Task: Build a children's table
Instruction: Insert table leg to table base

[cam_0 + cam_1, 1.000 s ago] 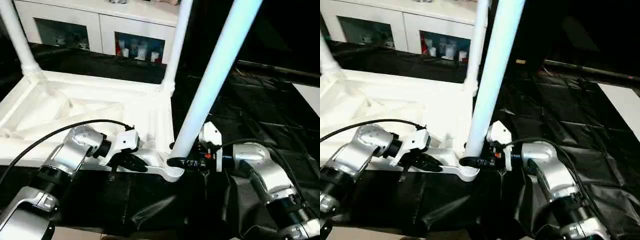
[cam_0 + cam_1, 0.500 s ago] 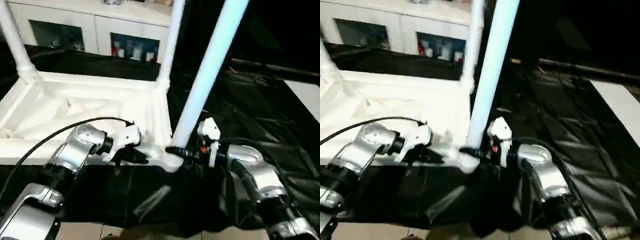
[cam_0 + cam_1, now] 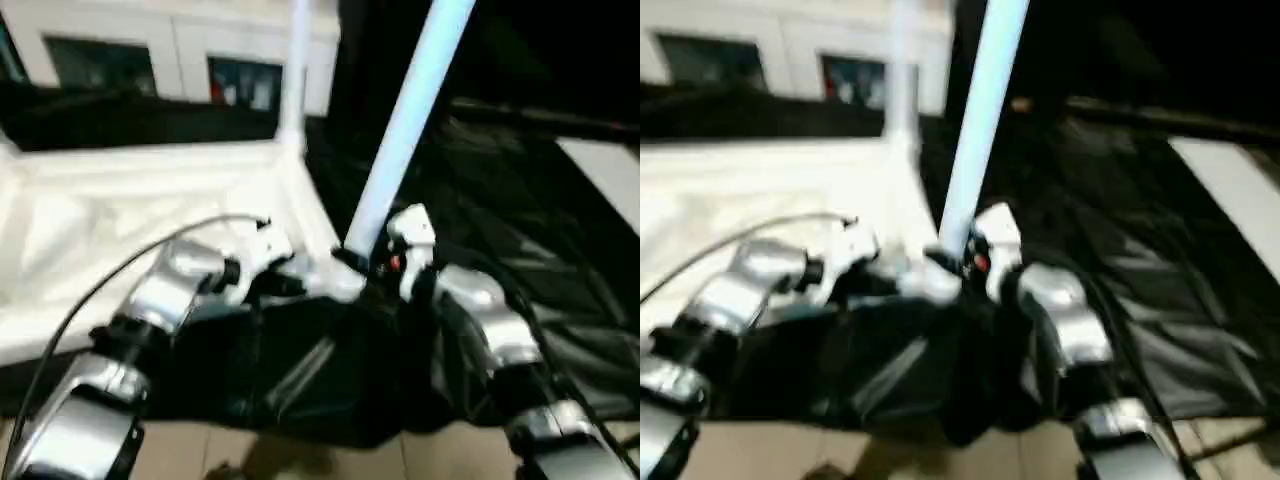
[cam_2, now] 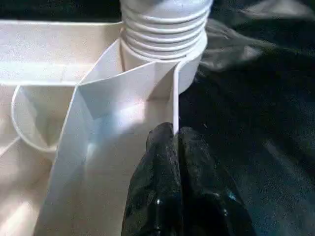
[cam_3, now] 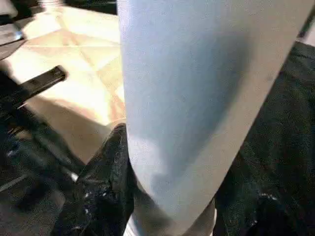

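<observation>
A desk [image 3: 520,210] is being covered by a crinkled black sheet [image 3: 560,270], which is being let hang over the desk's near edge. Below that edge, a pale tiled floor [image 3: 330,455] is being shown. Beyond the desk's far edge, a white cabinet [image 3: 180,50] with glass doors is being seen, small items of unclear kind being kept behind its panes.

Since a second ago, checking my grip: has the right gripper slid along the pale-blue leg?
No. The right gripper still clasps the pale-blue leg just above its corner socket, as before; the whole view shifted instead.
</observation>
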